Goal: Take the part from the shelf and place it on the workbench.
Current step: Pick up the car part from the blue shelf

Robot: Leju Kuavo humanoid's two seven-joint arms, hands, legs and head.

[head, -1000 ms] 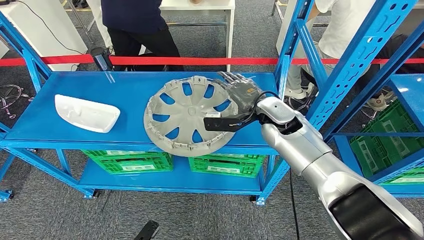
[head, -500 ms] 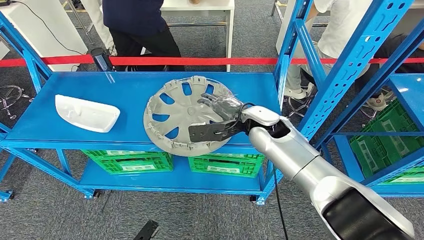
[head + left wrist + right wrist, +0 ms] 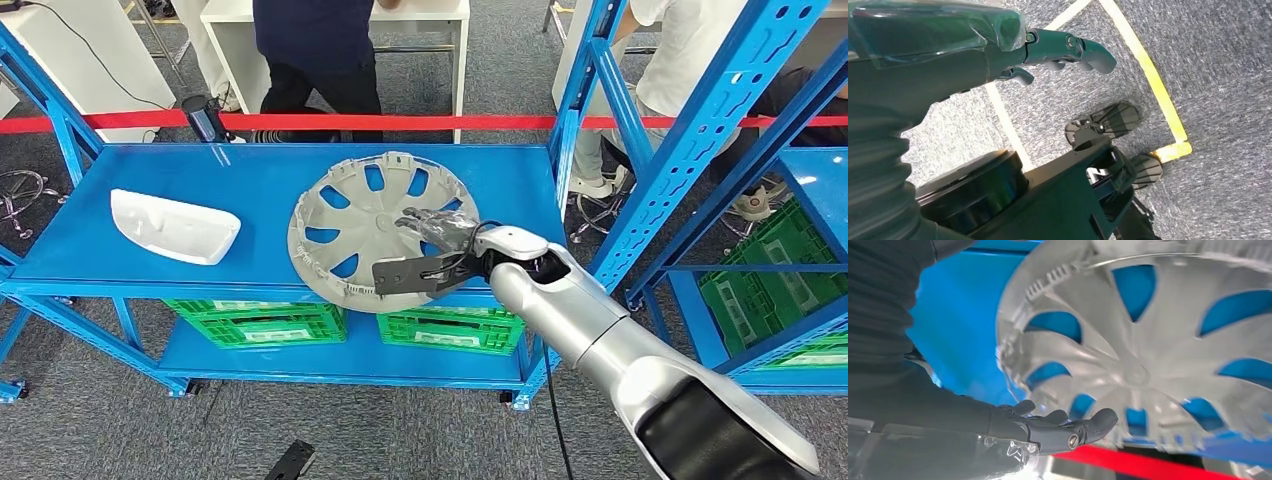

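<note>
head view, grey wheel cover (image 3: 355,225) on blue shelf (image 3: 250,170), right robot hand (image 3: 440,235) over its near-right rim, fingers apart

Right arm (image 3: 600,330): smooth silver shell in rounded segments, ending in a black section at the near end; a thin black cable is looping out beside the wrist. Right hand (image 3: 425,255): dark grey fingers with small round pivot screws showing, a flat black plate lying along its underside, clear plastic film covering the back. Left hand (image 3: 1048,50): dark grey-green fingers with a silver pivot screw, clear film wrapping the back, grey ribbed cover running behind the wrist.
</note>
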